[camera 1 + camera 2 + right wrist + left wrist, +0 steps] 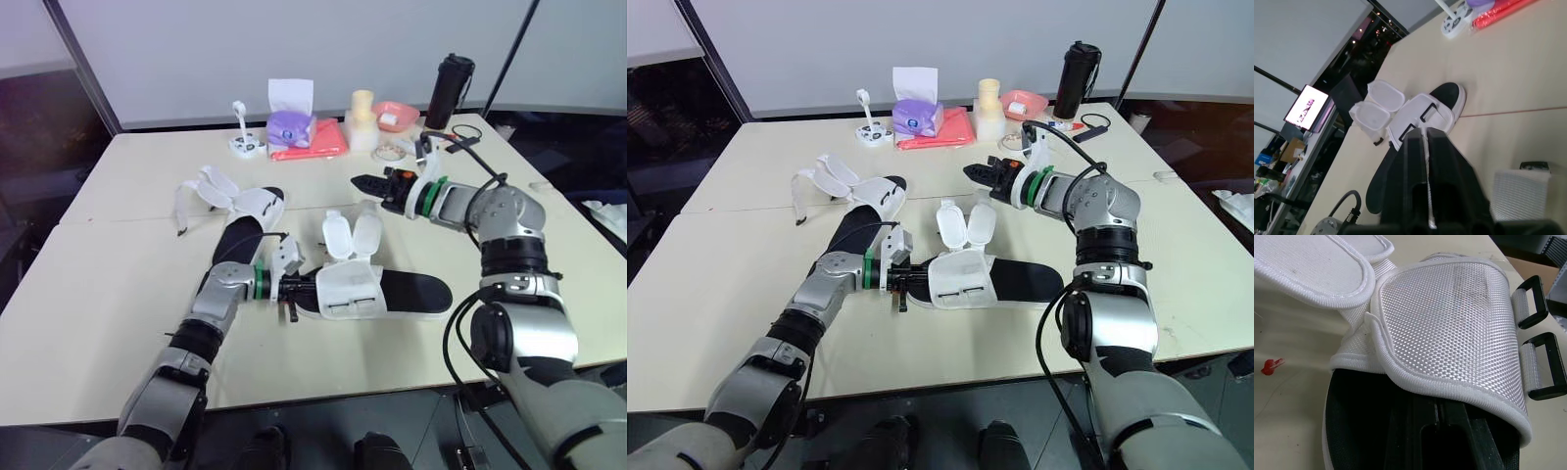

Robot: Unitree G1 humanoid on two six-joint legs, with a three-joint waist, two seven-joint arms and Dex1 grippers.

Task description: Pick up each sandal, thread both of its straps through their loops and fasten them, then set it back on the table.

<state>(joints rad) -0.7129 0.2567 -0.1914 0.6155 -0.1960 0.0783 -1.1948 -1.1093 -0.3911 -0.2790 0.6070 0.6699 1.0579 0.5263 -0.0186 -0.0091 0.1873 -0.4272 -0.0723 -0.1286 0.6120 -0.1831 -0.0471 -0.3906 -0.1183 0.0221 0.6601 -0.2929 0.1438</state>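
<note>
The near sandal (pixel 416 292), black sole with a white mesh upper (pixel 1449 328), lies flat at the table's middle. Its two white straps (pixel 351 235) stand open, out of the two black loops (pixel 1547 364). My left gripper (pixel 297 294) is at the sandal's left end, its fingers (pixel 1459 431) pushed in under the upper and pressed together. The second sandal (pixel 247 217) lies further back on the left, with loose straps (pixel 201 191) spread on the table. My right gripper (pixel 367 183) hovers shut on a white strap of the near sandal, pointing left.
Along the back edge stand a white holder (pixel 245 142), a purple tissue box (pixel 291 122), a red pack (pixel 312 139), a cream cup stack (pixel 362 119), a pink bowl (pixel 396 115) and a black bottle (pixel 449 91). A cable (pixel 460 137) lies near my right arm.
</note>
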